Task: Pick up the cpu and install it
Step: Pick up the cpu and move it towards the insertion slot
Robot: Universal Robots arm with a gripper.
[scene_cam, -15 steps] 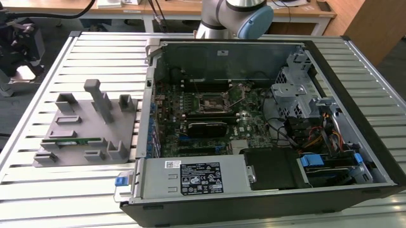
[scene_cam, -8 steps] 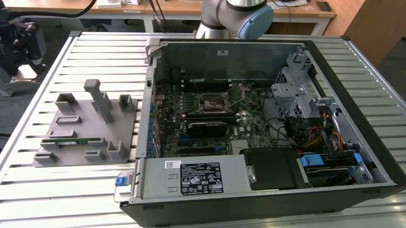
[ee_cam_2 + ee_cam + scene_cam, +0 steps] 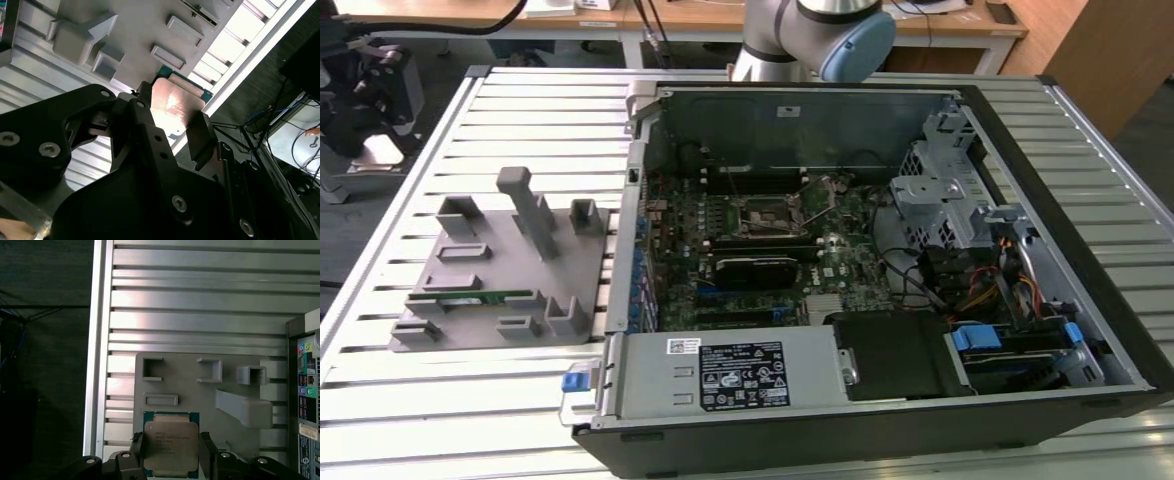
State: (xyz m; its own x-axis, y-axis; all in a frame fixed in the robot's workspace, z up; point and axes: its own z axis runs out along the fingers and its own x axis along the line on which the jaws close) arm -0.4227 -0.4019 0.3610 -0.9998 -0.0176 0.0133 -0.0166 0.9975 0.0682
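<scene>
On the slatted metal table (image 3: 520,400) in the exterior view, a grey moulded fixture (image 3: 507,290) lies toward the exterior view's left, with a narrow green memory stick (image 3: 478,297) seated in one of its slots. Just beside it, toward the exterior view's right, an open computer case (image 3: 1067,200) lies on its side, exposing the motherboard (image 3: 854,250) and the square processor socket (image 3: 767,213) near the board's middle. The arm (image 3: 821,35) rises behind the far wall of the case. In the second wrist view, the gripper (image 3: 172,122) is closed on the cpu (image 3: 175,100): its black fingers (image 3: 142,112) bear on two opposite edges of the chip, whose metal top plate faces the camera and reflects light. The fixture and the table slats lie beyond the chip, apart from it. In the first wrist view, the cpu (image 3: 171,442) is clamped between the same two fingers (image 3: 138,450), plate uppermost, its green border showing around the metal. It hangs over the near edge of the fixture (image 3: 200,395), beside an empty rectangular pocket, and the rear panel of the case (image 3: 307,390) stands at the frame's margin.
</scene>
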